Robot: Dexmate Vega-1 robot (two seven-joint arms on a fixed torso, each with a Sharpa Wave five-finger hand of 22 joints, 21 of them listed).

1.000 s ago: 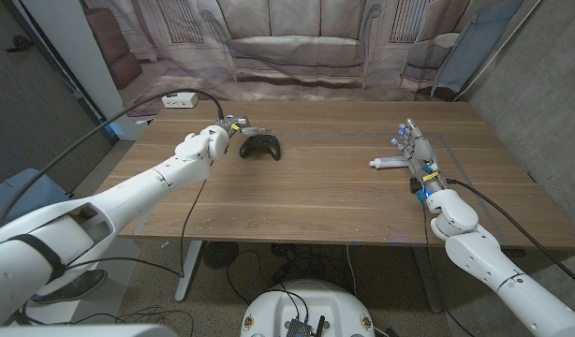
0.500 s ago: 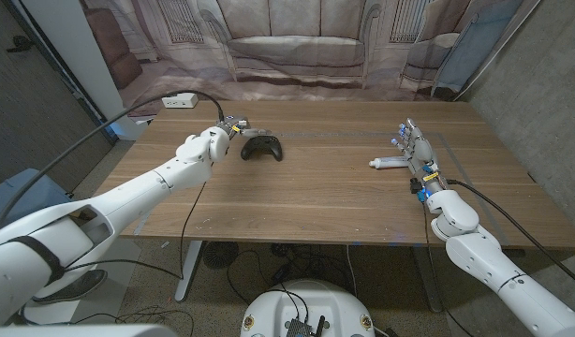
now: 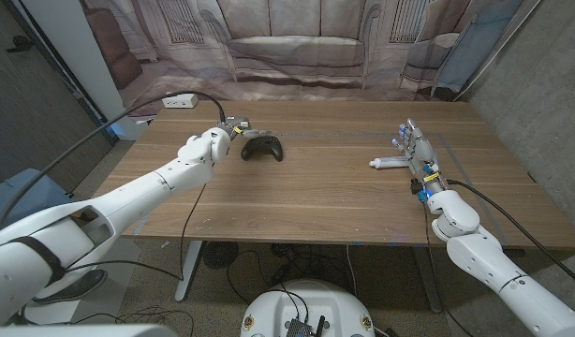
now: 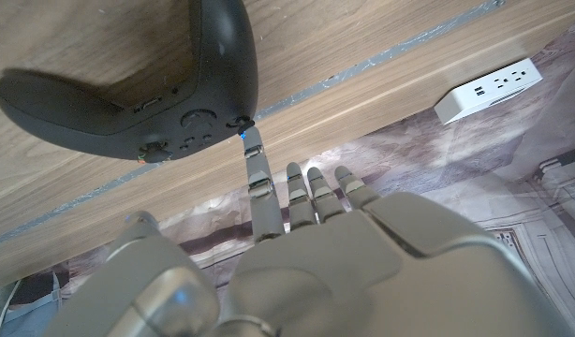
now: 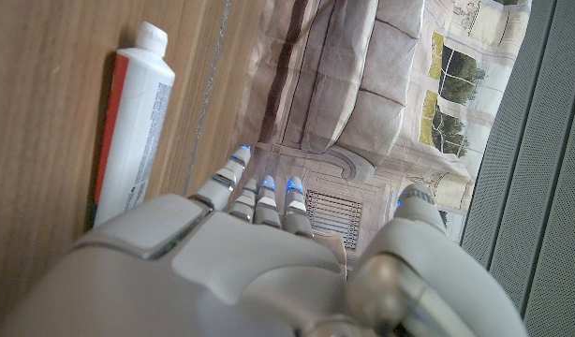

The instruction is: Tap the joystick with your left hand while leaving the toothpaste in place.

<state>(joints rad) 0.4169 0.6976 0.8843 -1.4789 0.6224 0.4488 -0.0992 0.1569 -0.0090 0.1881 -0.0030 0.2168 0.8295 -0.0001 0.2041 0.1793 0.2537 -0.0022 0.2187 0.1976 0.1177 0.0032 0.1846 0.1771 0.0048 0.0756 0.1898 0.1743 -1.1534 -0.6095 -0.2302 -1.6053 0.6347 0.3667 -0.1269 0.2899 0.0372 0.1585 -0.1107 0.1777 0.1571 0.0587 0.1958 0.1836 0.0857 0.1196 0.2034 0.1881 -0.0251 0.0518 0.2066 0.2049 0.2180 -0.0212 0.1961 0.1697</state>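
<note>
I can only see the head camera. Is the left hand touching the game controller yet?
Observer: The left wrist view shows one stretched finger with its tip right at the joystick, by a small round control; it looks like touching, though I can't be sure.
Operator: What are the other fingers doing?
Observer: They are curled back, shorter than the pointing one, so the left hand grips nothing.
Operator: Is the toothpaste okay over there?
Observer: The right wrist view shows the toothpaste lying on the wooden table with its white cap on, beside the right hand, not held.
</note>
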